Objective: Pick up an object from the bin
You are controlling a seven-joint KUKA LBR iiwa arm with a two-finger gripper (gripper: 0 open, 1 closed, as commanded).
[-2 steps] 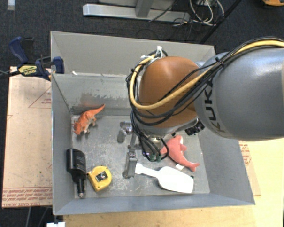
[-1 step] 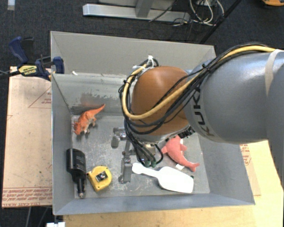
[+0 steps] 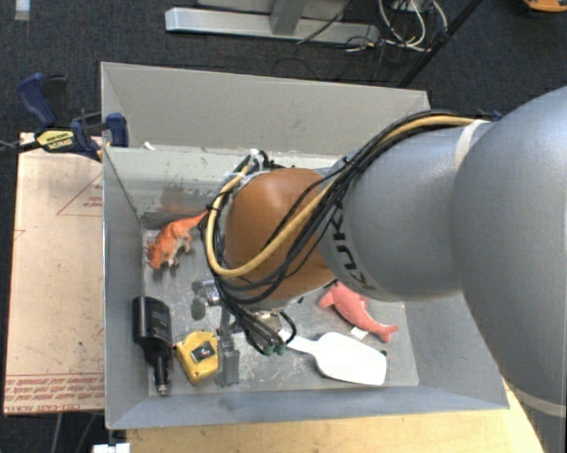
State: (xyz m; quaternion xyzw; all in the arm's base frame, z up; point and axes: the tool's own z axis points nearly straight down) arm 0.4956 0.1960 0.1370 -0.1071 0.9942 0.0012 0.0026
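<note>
My gripper (image 3: 227,357) reaches down under the arm's orange cover, near the bin's front left. Its lower end stands right beside the right edge of a yellow tape measure (image 3: 198,354) with a black face, which lies on the bin floor. I see nothing held in the gripper. A black plug-like adapter (image 3: 152,326) lies just left of the tape measure, with a thin stem pointing to the front. A white plastic spatula (image 3: 346,358) lies to the right of the gripper.
An orange toy dinosaur (image 3: 173,243) stands at the back left by the bin wall. A pink toy fish (image 3: 358,311) lies right of centre, partly under the arm. The arm and its cables hide the bin's middle and back right.
</note>
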